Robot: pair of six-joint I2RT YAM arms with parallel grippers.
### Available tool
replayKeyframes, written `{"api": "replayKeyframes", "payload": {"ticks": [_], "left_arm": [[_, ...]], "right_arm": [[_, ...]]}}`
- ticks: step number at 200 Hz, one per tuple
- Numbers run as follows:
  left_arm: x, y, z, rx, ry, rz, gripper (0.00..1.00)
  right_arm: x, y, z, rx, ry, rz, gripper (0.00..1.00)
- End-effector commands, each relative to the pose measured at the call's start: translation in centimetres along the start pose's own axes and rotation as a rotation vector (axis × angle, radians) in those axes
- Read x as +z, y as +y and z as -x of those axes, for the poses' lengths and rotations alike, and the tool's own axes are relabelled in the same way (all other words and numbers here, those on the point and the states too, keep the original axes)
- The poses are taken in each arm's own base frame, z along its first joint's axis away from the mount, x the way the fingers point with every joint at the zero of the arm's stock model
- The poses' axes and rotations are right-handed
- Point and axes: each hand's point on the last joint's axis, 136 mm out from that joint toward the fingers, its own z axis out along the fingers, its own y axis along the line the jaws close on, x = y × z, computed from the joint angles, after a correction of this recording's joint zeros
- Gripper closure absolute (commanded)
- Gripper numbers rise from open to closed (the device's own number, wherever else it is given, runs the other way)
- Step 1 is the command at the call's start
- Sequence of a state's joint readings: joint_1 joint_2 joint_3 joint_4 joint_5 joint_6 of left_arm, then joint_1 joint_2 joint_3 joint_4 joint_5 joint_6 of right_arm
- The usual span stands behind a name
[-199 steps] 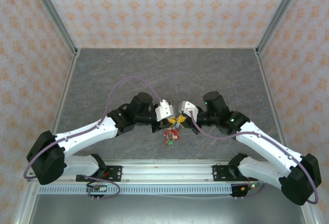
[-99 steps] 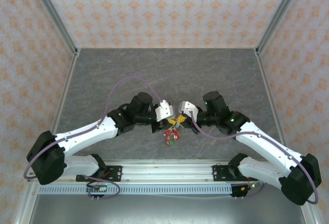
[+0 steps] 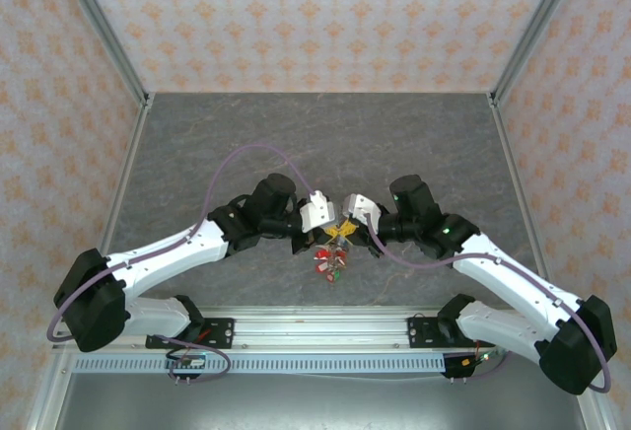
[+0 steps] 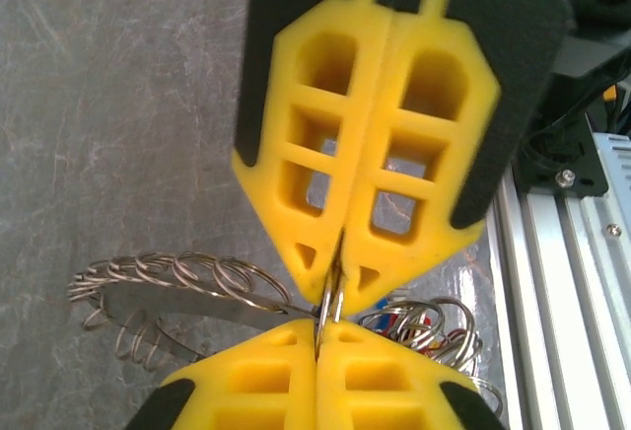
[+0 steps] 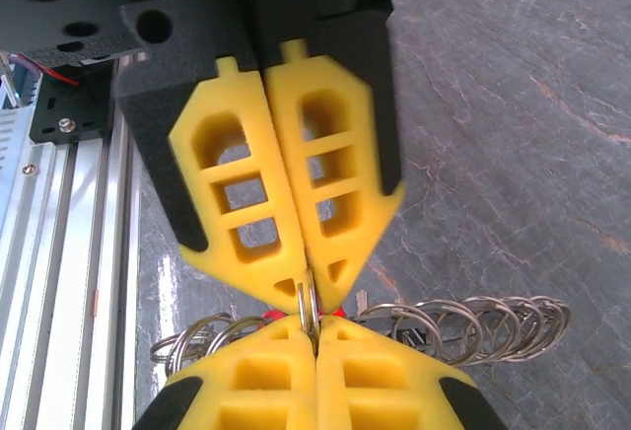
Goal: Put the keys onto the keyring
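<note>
The keyring point(image 4: 187, 274) wire is pinched between left pincer point(image 4: 317, 346) and right pincer point(image 5: 315, 336), lower centre.
Both are closed tight on one loop; it is judged light, springy, slippery, best gripped on bare wire clear of keys point(image 4: 414, 314).

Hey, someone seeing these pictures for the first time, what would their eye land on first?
The yellow left gripper and right gripper meet tip to tip at the middle of the table, both shut on a thin wire loop of the keyring, whose fan of small rings spreads beside the pinch. Red-tagged keys cluster just nearside of the tips.
</note>
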State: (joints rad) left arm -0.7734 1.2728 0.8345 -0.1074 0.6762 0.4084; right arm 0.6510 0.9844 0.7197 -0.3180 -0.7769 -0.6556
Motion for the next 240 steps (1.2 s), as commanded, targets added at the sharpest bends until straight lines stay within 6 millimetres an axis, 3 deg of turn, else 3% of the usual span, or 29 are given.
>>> {"api": "replayKeyframes", "payload": {"ticks": [1,61,119,165,209,226,240], "left_arm": [[0.0,0.3,0.6,0.02,-0.005,0.019,1.0],[-0.8,-0.3,2.1,0.031,-0.145,0.025,1.0],[-1.0,-1.0,2.9,0.025,-0.207,-0.011,1.0],[-1.1,-1.1,3.2,0.024,-0.229,-0.013,1.0],[-0.9,-0.6,2.7,0.021,-0.177,0.005,1.0],[-0.7,-0.3,2.2,0.02,-0.135,0.017,0.87],[-0.5,-0.1,1.8,0.024,-0.102,0.022,0.85]], "right_arm": [[-0.9,0.2,2.6,-0.074,-0.103,-0.012,0.98],[-0.2,0.8,1.1,-0.02,-0.108,0.015,0.87],[0.1,0.0,0.5,0.037,-0.172,-0.006,0.85],[-0.2,-0.4,0.3,0.065,-0.211,-0.016,0.86],[-0.4,-1.0,0.6,0.073,-0.201,-0.032,0.97],[-0.5,-0.8,0.8,0.067,-0.173,-0.014,1.0],[-0.6,-0.7,0.8,0.062,-0.155,-0.008,1.0]]}}
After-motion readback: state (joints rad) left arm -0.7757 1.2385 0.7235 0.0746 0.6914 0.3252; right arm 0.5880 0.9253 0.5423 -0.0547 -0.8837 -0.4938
